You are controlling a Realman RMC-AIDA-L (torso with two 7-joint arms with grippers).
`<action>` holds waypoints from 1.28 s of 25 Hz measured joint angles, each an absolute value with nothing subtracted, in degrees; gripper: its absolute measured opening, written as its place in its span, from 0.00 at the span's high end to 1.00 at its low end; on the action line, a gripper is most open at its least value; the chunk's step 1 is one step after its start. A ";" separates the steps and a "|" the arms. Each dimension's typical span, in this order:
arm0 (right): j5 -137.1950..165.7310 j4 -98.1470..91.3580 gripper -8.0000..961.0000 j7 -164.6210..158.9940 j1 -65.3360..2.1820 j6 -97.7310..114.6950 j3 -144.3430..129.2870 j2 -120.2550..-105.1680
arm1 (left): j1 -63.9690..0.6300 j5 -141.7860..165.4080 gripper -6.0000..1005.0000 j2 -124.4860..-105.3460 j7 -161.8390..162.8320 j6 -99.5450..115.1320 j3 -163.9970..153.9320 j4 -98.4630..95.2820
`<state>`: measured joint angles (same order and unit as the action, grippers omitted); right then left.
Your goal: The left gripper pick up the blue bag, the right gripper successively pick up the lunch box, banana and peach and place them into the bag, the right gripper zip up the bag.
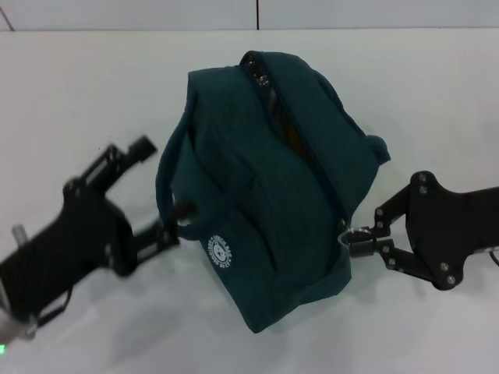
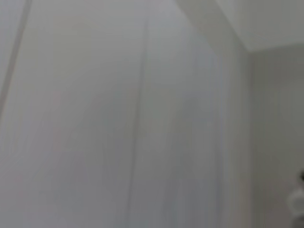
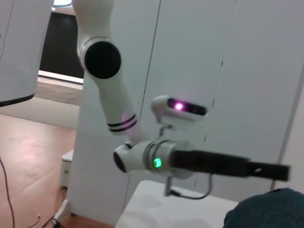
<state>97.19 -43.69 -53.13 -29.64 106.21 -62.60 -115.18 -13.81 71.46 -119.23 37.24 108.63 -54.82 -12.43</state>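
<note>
Right gripper [image 1: 355, 240] fingers pinched narrow on metal zipper pull [image 1: 348, 234] at near end of bag's zipper track. Left gripper [image 1: 181, 220] fingers wide open beside bag's carry strap [image 1: 162, 183], at bag's left side. Blue bag [image 1: 265, 195] (dark teal, soft quilted fabric, round white logo patch on front) sits mid-table [image 1: 78, 93], tilted, zipper mostly open, yellow showing inside far end. Right wrist view: bag corner, left arm across.
</note>
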 joint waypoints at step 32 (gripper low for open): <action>82.10 -42.32 0.94 -49.24 -31.18 98.62 -75.19 -116.23 | -15.79 71.47 0.17 -119.41 38.45 100.00 -60.82 -6.33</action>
<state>82.10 -42.32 -49.24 -31.18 98.62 -75.19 -116.23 -15.79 71.47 -119.41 38.45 100.00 -60.82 -6.33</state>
